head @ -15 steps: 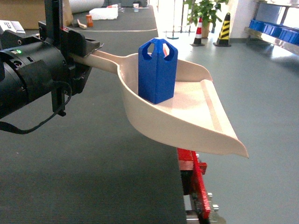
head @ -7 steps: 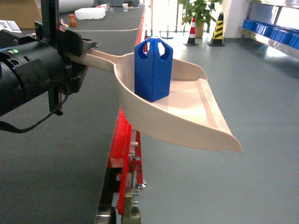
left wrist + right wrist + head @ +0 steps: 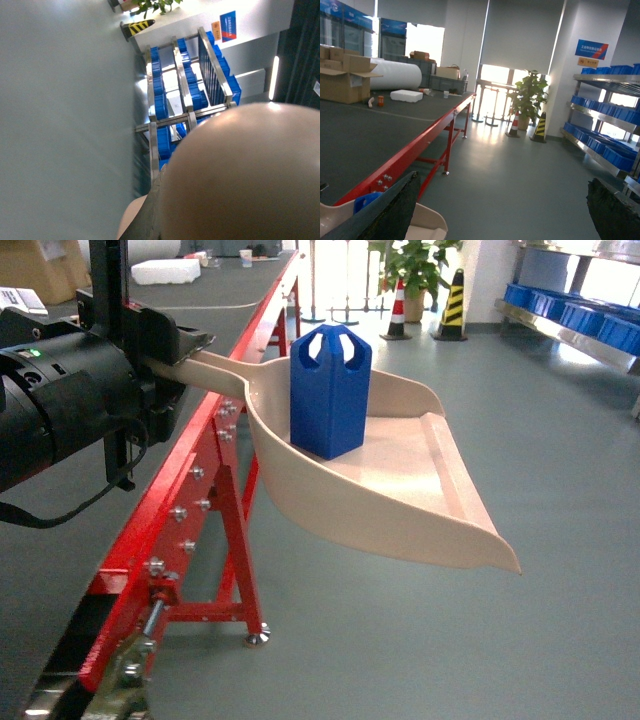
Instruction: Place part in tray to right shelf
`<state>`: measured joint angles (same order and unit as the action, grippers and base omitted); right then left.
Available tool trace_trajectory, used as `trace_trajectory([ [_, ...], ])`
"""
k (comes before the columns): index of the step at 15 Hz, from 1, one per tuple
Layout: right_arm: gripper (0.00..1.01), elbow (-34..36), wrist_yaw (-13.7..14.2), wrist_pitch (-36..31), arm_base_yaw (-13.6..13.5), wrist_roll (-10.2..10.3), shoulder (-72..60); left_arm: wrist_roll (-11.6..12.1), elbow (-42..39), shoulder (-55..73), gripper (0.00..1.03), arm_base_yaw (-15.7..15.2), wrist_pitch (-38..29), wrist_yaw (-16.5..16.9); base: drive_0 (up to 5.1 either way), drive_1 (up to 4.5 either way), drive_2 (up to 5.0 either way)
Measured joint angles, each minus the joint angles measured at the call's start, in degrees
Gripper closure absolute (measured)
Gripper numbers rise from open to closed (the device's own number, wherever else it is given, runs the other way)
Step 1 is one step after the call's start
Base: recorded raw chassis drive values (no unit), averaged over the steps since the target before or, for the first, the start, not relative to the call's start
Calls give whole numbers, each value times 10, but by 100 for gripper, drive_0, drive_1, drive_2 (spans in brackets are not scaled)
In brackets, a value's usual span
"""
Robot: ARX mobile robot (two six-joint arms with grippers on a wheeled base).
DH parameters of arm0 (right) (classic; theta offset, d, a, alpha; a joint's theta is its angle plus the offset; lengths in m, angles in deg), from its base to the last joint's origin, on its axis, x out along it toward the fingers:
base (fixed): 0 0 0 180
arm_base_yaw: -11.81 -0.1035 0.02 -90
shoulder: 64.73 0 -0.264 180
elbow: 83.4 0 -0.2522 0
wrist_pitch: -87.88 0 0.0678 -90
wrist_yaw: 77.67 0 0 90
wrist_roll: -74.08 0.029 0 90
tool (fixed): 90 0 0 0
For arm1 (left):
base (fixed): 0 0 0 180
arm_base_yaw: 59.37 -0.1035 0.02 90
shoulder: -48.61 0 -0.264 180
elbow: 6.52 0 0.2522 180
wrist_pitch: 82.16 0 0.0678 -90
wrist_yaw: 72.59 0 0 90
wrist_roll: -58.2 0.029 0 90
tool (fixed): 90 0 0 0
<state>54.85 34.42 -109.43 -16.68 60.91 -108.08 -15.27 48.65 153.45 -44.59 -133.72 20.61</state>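
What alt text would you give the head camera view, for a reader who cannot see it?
A beige scoop tray, held by its handle in the left gripper, carries an upright blue part above a grey floor. A red-framed table stands at left; a shelf with blue crates is far right.

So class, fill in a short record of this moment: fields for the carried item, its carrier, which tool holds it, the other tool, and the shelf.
carried item: blue part, upright in the tray
carrier: beige tray, held in the air beside the red-framed table
holding tool: left tool, shut on the tray's handle
other tool: right tool, open, holding nothing
shelf: steel shelf with blue crates, far right in the head view, apart from the tray
part placed: not yet
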Motion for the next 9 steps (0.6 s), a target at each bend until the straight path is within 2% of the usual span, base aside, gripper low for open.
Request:
trace_trajectory([
  [9, 3, 0, 0, 0, 0, 0, 0, 0, 0, 0, 89, 0, -3, 0, 507, -238, -238],
])
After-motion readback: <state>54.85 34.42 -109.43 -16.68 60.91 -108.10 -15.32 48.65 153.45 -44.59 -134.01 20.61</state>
